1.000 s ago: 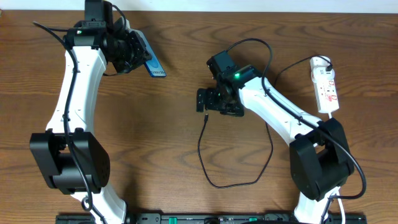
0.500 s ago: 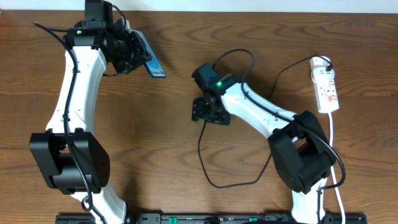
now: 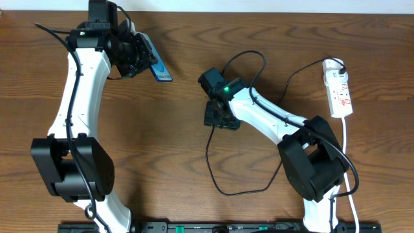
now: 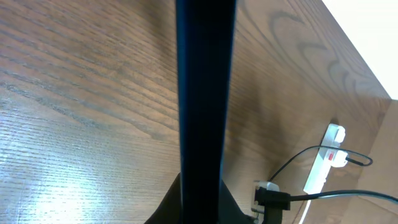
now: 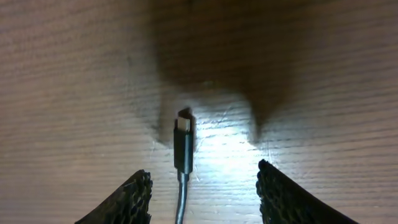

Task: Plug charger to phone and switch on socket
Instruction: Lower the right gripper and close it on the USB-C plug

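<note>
My left gripper (image 3: 146,59) is shut on the phone (image 3: 160,70) and holds it tilted above the table's back left. In the left wrist view the phone (image 4: 202,93) shows edge-on as a dark bar. The charger's black cable (image 3: 223,188) loops across the table to the white socket strip (image 3: 339,87) at the right. Its plug tip (image 5: 183,140) lies flat on the wood. My right gripper (image 3: 217,118) hangs open just above it. In the right wrist view the right gripper (image 5: 202,190) has its fingers (image 5: 127,199) either side of the cable, not touching it.
The socket strip's thick white cord (image 3: 349,162) runs down the right edge toward the front. The strip also shows far off in the left wrist view (image 4: 323,168). Bare wood lies between the phone and the plug tip.
My right gripper has moved down and turned, ending over the cable's plug tip. The left arm and the phone have stayed still.
</note>
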You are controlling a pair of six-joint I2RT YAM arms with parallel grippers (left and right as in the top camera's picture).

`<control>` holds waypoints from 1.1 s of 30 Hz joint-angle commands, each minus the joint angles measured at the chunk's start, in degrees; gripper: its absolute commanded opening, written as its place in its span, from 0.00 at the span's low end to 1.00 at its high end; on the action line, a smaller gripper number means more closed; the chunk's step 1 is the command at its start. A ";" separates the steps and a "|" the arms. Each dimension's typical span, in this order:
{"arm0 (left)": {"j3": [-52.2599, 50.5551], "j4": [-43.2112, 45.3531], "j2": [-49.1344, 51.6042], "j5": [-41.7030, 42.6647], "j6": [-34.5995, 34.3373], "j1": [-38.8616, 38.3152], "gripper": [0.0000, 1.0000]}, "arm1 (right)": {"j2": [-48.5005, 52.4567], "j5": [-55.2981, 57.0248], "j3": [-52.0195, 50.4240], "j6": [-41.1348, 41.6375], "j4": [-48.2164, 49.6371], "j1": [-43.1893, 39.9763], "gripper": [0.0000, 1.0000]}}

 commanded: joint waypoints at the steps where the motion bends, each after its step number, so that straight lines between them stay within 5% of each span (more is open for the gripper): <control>1: 0.15 0.00 -1.90 0.39 0.74 0.24 0.07 | 1.01 -0.11 -1.11 0.98 0.81 0.24 0.50; 33: 0.15 -0.37 -1.90 0.39 0.74 0.24 0.07 | 3.65 -5.46 -1.09 -2.08 -1.07 -2.14 0.40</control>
